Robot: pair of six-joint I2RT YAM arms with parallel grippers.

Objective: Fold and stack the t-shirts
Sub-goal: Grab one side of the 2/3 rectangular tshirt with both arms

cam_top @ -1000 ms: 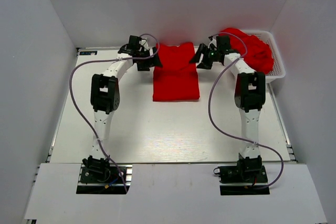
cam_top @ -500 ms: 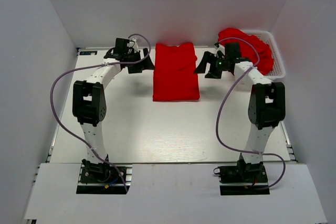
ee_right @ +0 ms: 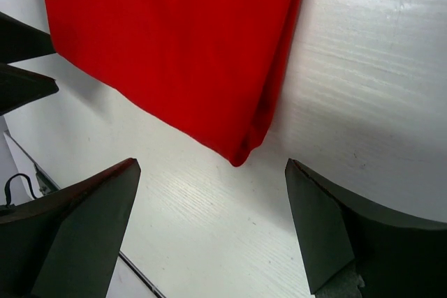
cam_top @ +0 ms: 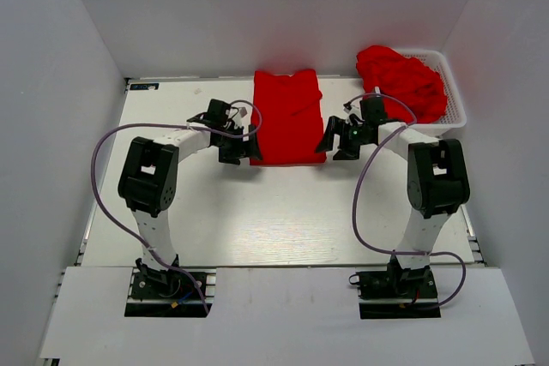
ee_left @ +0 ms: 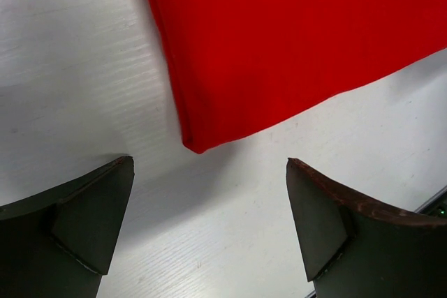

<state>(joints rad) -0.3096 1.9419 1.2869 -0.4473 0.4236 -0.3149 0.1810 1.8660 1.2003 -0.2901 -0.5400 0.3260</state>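
Obs. One plain bright red t-shirt [cam_top: 287, 122] of soft thin cloth lay flat on the white desk [cam_top: 257, 212], in the middle toward the far side. It was folded to a long rectangle with its collar end away from the arms. The near hem ran straight and both near corners were tidy.

Left end effector [ee_left: 209, 165] was spread wide and empty, low over the desk, with the near-left corner of the cloth just ahead of the gap between its dark fingers [ee_left: 84, 228]. Right end effector [ee_right: 211, 163] was likewise spread wide and empty, and the near-right corner sat in its gap. Neither touched the cloth as far as I could tell.

A crumpled heap of red t-shirts [cam_top: 399, 79] filled the white plastic lattice basket [cam_top: 455, 100] at the far right, well apart from the folded one.

Judgement: the step in hand looked like pinching both near corners to fold the hem up toward the collar. To do it well:
- Lower both sides together.
- Slide one finger under every layer at each corner, or the underside will be left behind.
- Close on the corners themselves, not further in.
- Lift level and carry at equal pace, so the fold lands square.
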